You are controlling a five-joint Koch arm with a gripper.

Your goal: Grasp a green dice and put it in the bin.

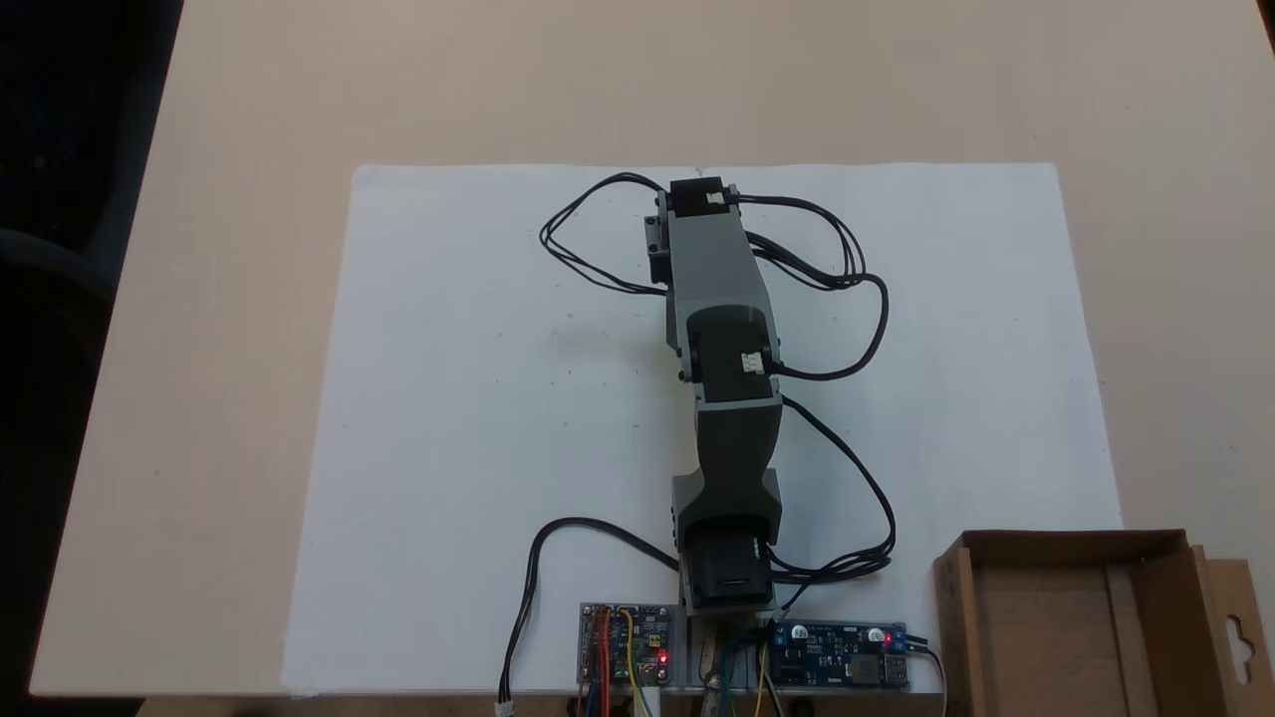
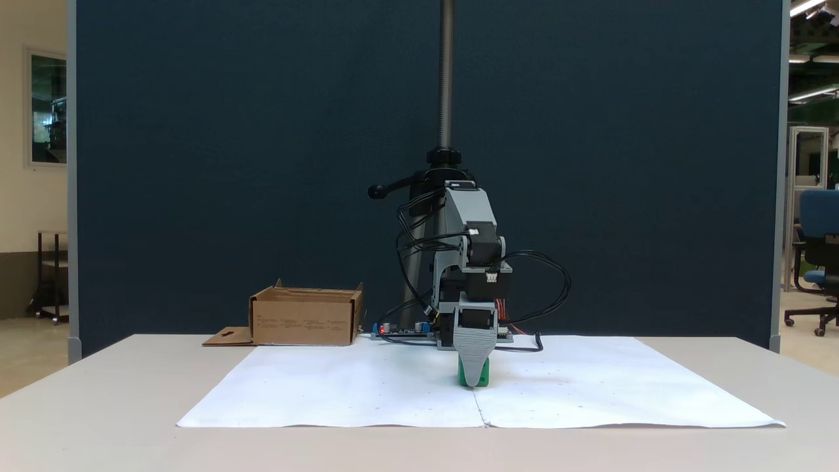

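Sitting on the white paper sheet [image 2: 367,387] near its middle, the green dice [image 2: 473,375] shows at the tip of the gripper [image 2: 474,379], which points straight down over it. One grey jaw hides the other, so whether the fingers are clenched on the dice cannot be told. The bin [image 2: 305,318], a brown cardboard box, stands well apart by the arm's base. Probably best: confirm a firm pinch before lifting, then raise the dice clear of the bin's wall.
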